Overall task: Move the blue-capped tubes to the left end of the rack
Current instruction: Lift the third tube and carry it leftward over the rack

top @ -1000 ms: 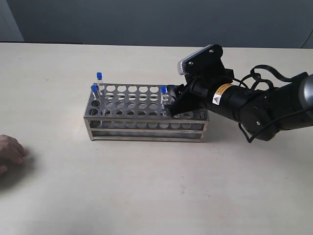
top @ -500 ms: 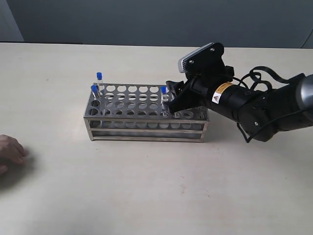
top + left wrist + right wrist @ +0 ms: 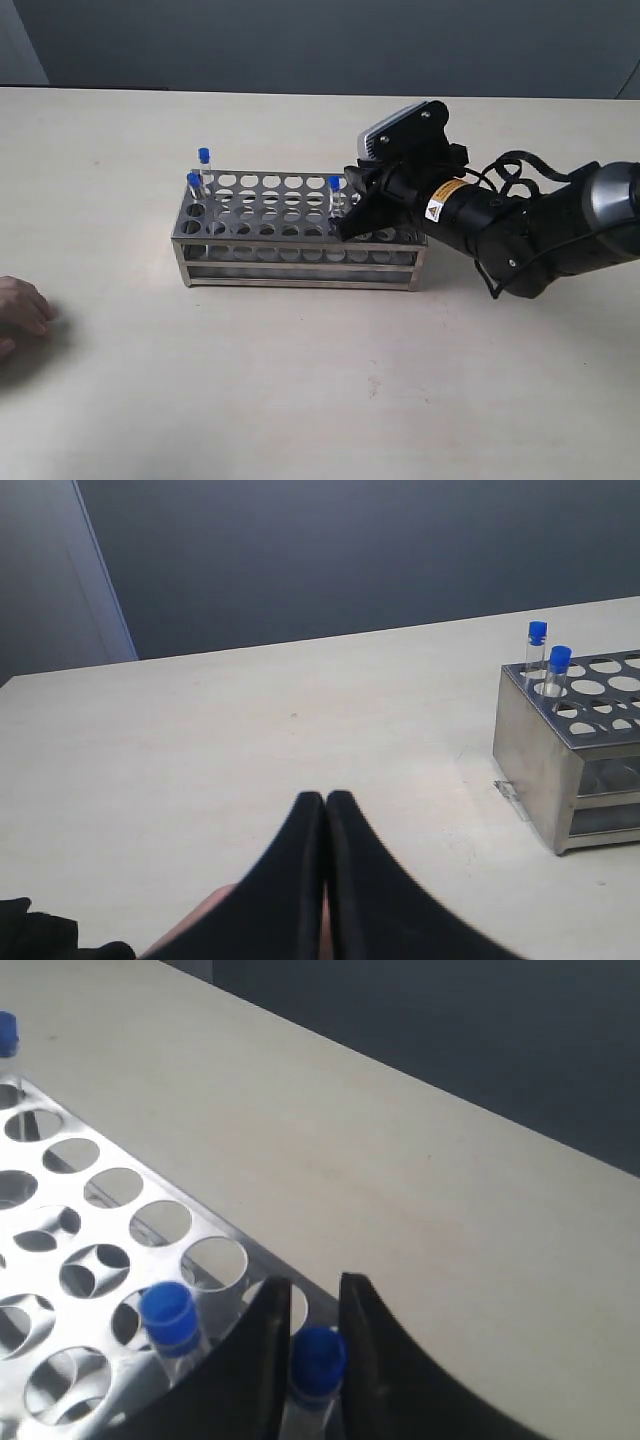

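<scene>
Two blue-capped tubes (image 3: 203,156) are seen standing in holes at the left end of the rack (image 3: 300,262), one at the far corner and the other just in front of it. A third tube (image 3: 335,184) stands towards the right end. A fourth tube (image 3: 318,1353) is shown only in the right wrist view, just beside the third. The right gripper (image 3: 313,1285) is set narrow, with a finger on either side of the fourth tube's blue cap, though whether the cap is actually pinched cannot be told. The left gripper (image 3: 325,810) is closed on nothing and is placed well apart from the rack. The step in hand is judged to be the taking of this fourth tube. To do it well, the cap should be centred between the fingers before they are pressed together. The grip is best taken on the cap or just below it, since the clear body is slim and likely smooth. The tube should then be drawn straight up until its foot is clear of the top plate, as a tilted pull could be expected to jam it in its hole or drag the rack. The third tube should be given room by the nearer finger, and an empty hole next to the two at the left end should be aimed for
</scene>
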